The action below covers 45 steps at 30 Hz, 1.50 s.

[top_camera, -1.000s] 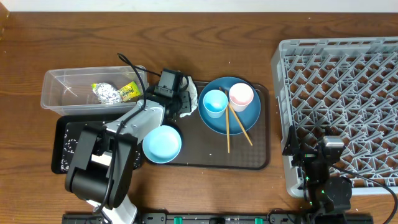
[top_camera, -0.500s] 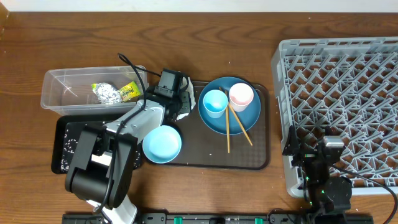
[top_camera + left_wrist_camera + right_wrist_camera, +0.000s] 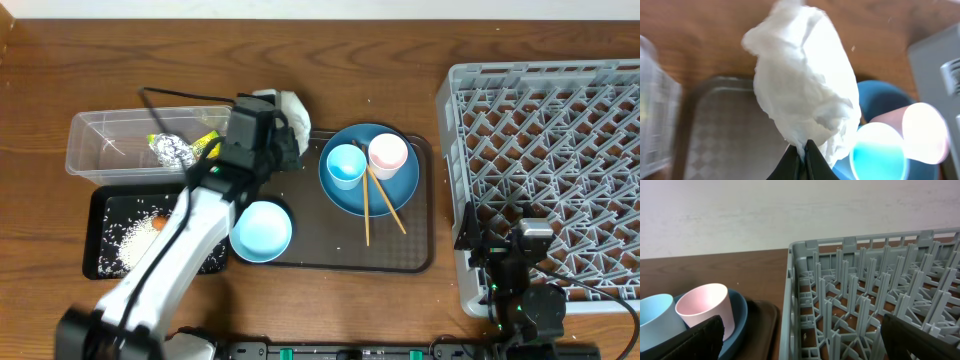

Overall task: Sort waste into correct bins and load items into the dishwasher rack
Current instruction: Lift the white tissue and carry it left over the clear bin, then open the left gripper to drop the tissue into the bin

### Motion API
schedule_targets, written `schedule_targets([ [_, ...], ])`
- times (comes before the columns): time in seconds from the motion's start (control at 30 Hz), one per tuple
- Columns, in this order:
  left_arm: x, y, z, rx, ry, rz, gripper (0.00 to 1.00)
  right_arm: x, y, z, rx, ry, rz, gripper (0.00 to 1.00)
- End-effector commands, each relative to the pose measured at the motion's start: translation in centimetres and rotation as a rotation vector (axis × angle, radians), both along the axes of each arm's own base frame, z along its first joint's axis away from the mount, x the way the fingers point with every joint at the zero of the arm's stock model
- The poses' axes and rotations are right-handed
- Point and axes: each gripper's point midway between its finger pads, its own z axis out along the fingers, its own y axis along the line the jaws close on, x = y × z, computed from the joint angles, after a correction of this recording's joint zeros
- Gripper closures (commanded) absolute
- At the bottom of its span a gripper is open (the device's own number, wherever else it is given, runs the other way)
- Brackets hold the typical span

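Nearest the arms' side, the right gripper sits at the front wall of the grey dishwasher rack, its fingers spread wide with nothing between them. On the left lies the black tray, holding loose rice and a small carrot. Beside it the light-blue bowl rests on the near-left corner of the brown serving tray. Further back on that tray, the dark-blue plate carries the light-blue cup, the pink cup and the chopsticks. Beyond the black tray, the clear tub contains the crumpled snack wrapper. Farthest, the left gripper has its fingers pressed together, pinching the crumpled white tissue, by the serving tray's far-left corner, just beside the tub's right end
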Motion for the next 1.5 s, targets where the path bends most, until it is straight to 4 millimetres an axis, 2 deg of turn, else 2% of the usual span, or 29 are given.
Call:
schedule_targets([
  [0.0,-0.2,2.5,2.1,0.047,-0.058,0.079,0.94,0.0,0.0,-0.1,-0.004,0.004,0.003,0.01],
  [0.13,-0.6,6.7,3.5,0.077,-0.073,0.25,0.94,0.0,0.0,-0.1,-0.004,0.004,0.003,0.01],
  [0.27,-1.2,10.8,2.6,0.021,-0.007,0.468,0.94,0.0,0.0,-0.1,-0.004,0.004,0.003,0.01],
  [0.47,-1.1,15.3,0.2,-0.036,0.079,0.68,0.94,0.0,0.0,-0.1,-0.004,0.004,0.003,0.01],
  [0.67,-0.8,19.5,-4.0,-0.021,0.183,0.813,0.94,0.0,0.0,-0.1,-0.004,0.004,0.003,0.01],
  [0.83,-0.2,21.7,-7.0,-0.015,0.235,0.87,0.93,0.0,0.0,-0.1,-0.004,0.004,0.003,0.01],
  [0.93,0.5,22.1,-6.8,-0.042,0.208,0.875,0.83,0.0,0.0,-0.1,-0.004,0.004,0.003,0.01],
  [0.97,0.8,22.1,-6.5,-0.054,0.195,0.87,0.68,0.0,0.0,-0.1,-0.004,0.004,0.003,0.01],
  [1.0,1.1,21.9,-6.1,-0.072,0.177,0.859,0.6,0.0,0.0,-0.1,-0.004,0.004,0.003,0.01],
  [1.1,2.0,20.7,-4.3,-0.126,0.131,0.781,0.52,0.0,0.0,-0.1,-0.004,0.004,0.003,0.01],
  [1.17,2.2,20.1,-2.8,-0.157,0.094,0.753,0.44,0.0,0.0,-0.1,-0.004,0.004,0.003,0.01],
  [1.23,2.1,19.9,-1.1,-0.174,0.053,0.737,0.39,0.0,0.0,-0.1,-0.004,0.004,0.003,0.01],
  [1.3,1.8,19.3,0.8,-0.203,0.016,0.706,0.39,0.0,0.0,-0.1,-0.004,0.004,0.003,0.01],
  [1.4,1.1,16.9,4.2,-0.265,-0.046,0.579,0.38,0.0,0.0,-0.1,-0.004,0.004,0.003,0.01],
  [1.47,0.2,14.5,6.3,-0.317,-0.069,0.46,0.38,0.0,0.0,-0.1,-0.004,0.004,0.003,0.01],
])
